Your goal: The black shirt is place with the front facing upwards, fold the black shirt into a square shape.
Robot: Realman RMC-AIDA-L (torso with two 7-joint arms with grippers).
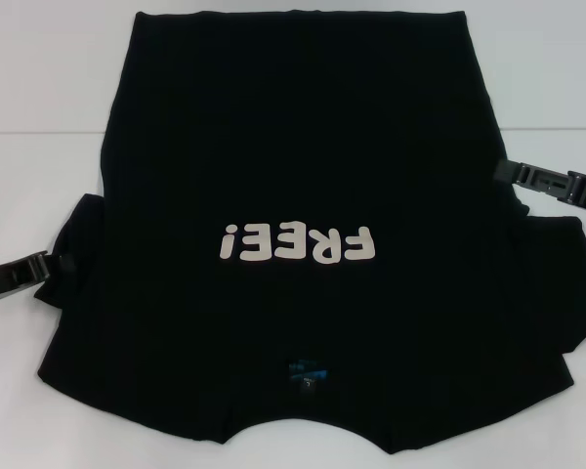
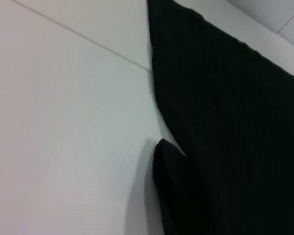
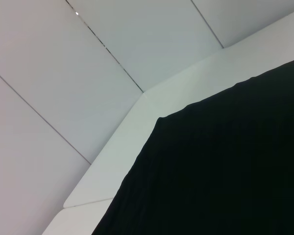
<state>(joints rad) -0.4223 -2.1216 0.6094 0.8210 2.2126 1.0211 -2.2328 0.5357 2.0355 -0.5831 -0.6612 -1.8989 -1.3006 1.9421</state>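
The black shirt (image 1: pixel 293 176) lies spread flat on the white table (image 1: pixel 39 98), front up. Its cream "FREE!" letters (image 1: pixel 298 242) read upside down in the head view, and the blue neck label (image 1: pixel 308 374) is at the near edge. My left gripper (image 1: pixel 51 264) sits low at the shirt's left sleeve (image 1: pixel 78 234). On the other side, my right gripper (image 1: pixel 503 173) is at the shirt's right side edge, just above the right sleeve (image 1: pixel 557 283). The left wrist view shows the shirt's side edge (image 2: pixel 225 122) and the bunched sleeve (image 2: pixel 171 186). A corner of the shirt (image 3: pixel 225 166) covers the lower right of the right wrist view.
White tabletop (image 2: pixel 63 122) shows on both sides of the shirt and beyond its far hem. The table's far edge (image 3: pixel 137 127) and pale wall panels (image 3: pixel 63 73) show in the right wrist view.
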